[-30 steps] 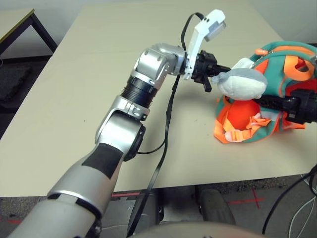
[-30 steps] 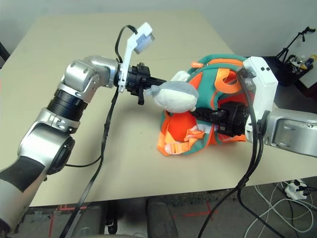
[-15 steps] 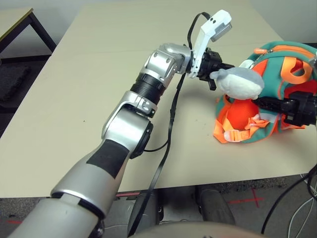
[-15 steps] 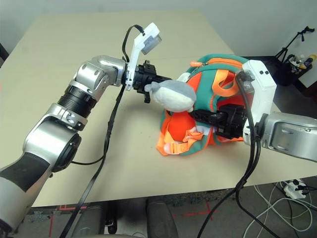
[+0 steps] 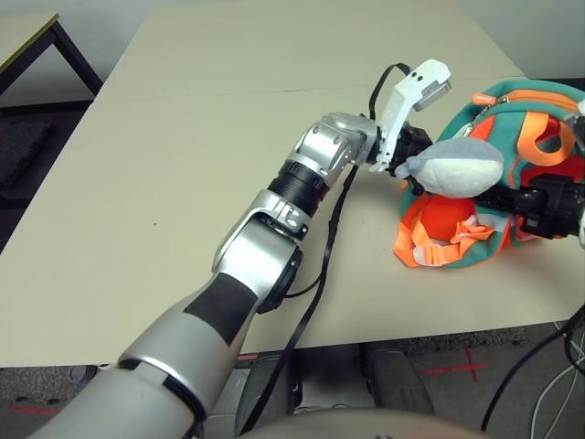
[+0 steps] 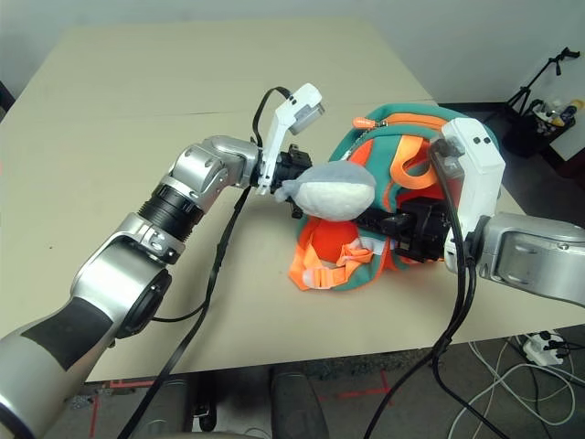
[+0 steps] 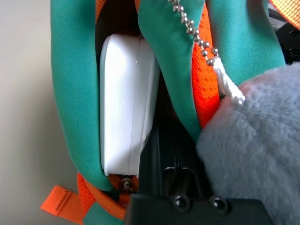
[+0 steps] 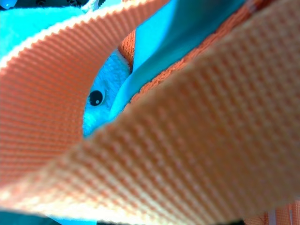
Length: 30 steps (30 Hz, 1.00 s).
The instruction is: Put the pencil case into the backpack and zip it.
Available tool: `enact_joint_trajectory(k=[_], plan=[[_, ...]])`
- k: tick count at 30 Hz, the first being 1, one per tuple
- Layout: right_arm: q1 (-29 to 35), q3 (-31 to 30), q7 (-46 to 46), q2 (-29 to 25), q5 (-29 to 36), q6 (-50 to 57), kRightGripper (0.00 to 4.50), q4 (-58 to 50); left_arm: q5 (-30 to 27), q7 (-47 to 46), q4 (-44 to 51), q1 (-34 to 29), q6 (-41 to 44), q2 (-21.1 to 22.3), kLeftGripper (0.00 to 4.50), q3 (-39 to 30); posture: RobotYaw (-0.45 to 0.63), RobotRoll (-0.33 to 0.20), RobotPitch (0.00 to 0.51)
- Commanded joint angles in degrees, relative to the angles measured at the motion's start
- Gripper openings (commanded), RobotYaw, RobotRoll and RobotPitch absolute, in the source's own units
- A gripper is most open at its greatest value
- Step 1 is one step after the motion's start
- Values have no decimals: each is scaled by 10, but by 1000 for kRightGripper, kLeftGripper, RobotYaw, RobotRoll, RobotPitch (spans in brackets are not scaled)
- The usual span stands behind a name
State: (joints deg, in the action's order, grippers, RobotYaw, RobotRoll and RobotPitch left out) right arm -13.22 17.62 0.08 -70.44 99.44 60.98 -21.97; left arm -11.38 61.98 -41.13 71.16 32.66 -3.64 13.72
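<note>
pencil case inside backpack, beside closed left gripper | right gripper clamps backpack, arm level

Beige table stood on dark floor, faint seam across top. Second table's corner with black leg sat beyond, far left. Black tripod stood far right; white power strip and cables lay on floor.

- You get even, soft overhead light on the table, with faint shadows.
- Your right wrist view is blurred; the strap sits too close.
</note>
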Motion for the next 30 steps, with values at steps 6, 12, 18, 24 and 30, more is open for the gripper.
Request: enact_joint_trajectory(k=[6,12,18,24,30], plan=[[0,-12,5,12,1,1,180,-10,-6,25,141,-12,-34,130,438,-31,-73,0,134],[-31,-36,25,29,-32,6,180,8,-32,74,288,-49,3,241,2366,-32,-31,0,125],[-66,-56,37,50,-60,18,180,23,-31,70,321,-70,-20,234,4429,-7,-22,0,118],[-76,-52,34,64,-66,31,180,23,24,55,224,-45,-126,201,4500,32,-50,0,113],[-62,-34,19,64,-53,32,180,8,41,-1,80,2,-130,150,4500,14,-79,0,108]])
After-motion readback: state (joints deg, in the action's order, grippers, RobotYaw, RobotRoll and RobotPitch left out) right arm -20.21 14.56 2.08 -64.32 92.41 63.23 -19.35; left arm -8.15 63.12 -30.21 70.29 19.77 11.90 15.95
